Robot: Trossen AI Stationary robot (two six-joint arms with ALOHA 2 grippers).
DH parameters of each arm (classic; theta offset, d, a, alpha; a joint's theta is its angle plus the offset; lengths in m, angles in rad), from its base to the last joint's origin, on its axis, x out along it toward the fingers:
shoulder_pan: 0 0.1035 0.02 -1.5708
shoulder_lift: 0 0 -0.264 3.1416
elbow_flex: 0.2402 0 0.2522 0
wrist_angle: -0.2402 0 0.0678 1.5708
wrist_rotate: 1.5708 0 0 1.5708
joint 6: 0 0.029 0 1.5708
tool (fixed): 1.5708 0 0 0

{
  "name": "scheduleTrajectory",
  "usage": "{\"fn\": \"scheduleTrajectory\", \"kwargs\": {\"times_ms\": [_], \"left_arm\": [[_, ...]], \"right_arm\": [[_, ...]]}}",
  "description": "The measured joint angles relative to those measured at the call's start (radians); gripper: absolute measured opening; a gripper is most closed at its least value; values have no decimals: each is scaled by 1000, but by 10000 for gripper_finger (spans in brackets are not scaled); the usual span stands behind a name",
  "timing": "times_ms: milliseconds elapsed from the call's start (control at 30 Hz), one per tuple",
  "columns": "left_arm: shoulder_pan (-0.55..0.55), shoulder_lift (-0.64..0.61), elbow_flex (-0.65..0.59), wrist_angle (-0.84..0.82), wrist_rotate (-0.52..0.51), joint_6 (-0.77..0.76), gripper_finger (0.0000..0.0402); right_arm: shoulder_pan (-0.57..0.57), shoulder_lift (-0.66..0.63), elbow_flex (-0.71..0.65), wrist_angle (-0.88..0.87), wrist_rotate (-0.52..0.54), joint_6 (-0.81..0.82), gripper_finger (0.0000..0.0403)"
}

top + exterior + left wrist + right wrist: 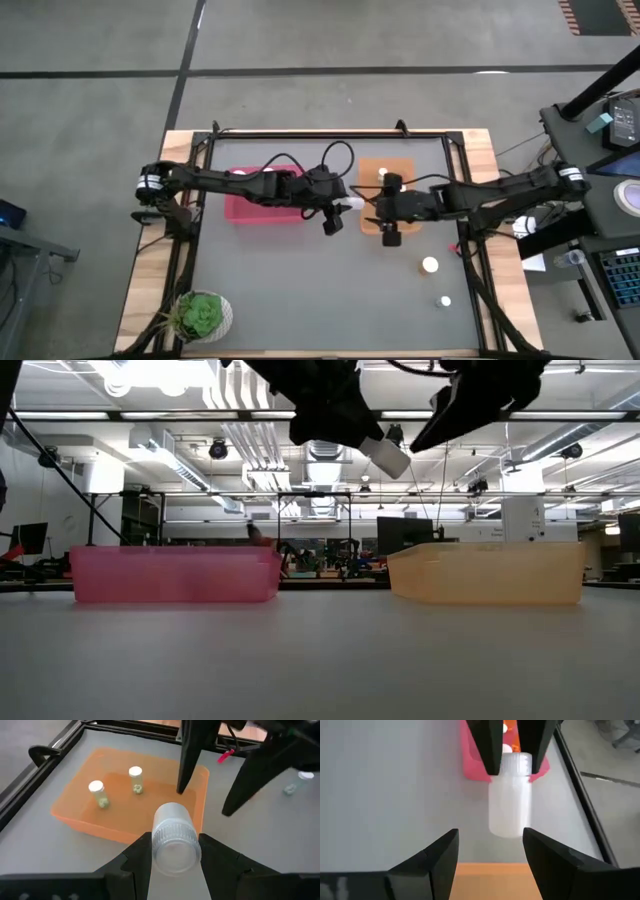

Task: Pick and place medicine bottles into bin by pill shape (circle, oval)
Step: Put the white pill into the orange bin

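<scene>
1. At the far left corner of the tabletop (300, 290), nearest the camera's bottom edge in the high view, a round white pot with a green plant (203, 315) stands apart from everything else.
2. Farther in, the pink bin (262, 207) lies under the left arm; the right wrist view shows a white cap and an orange-bodied bottle inside it, mostly hidden behind the fingers.
3. Between the two bins, raised well above the tabletop, the left claw (171, 851) is clamped on the ribbed white cap of a pale medicine bottle (508, 795). The bottle is narrow, milky white and translucent, and it sticks out sideways from the fingers toward the right arm.
4. Just beside it, the orange bin (90, 820) holds two small bottles (98, 793) with white caps and clear bodies showing pale greenish pills; both stand upright and a little apart.
5. Over the orange bin, the right claw (490, 850) faces the held bottle with its fingers spread wide and gripping nothing, the bottle's base lying just short of the gap.
6. Toward the right side, two more white-capped bottles (430, 266) stand on the bare tabletop, near each other and well apart from the bins.
</scene>
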Motion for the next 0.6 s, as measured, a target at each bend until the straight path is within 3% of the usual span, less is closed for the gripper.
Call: {"fn": "scheduleTrajectory", "kwargs": {"times_ms": [433, 600], "left_arm": [[-12, -4, 3, 50, 32, 29, 128], [-13, -6, 3, 51, 32, 43, 128]], "right_arm": [[-53, 123, 105, -22, 2, -46, 214], [-54, 138, 111, -21, 13, -51, 190]]}}
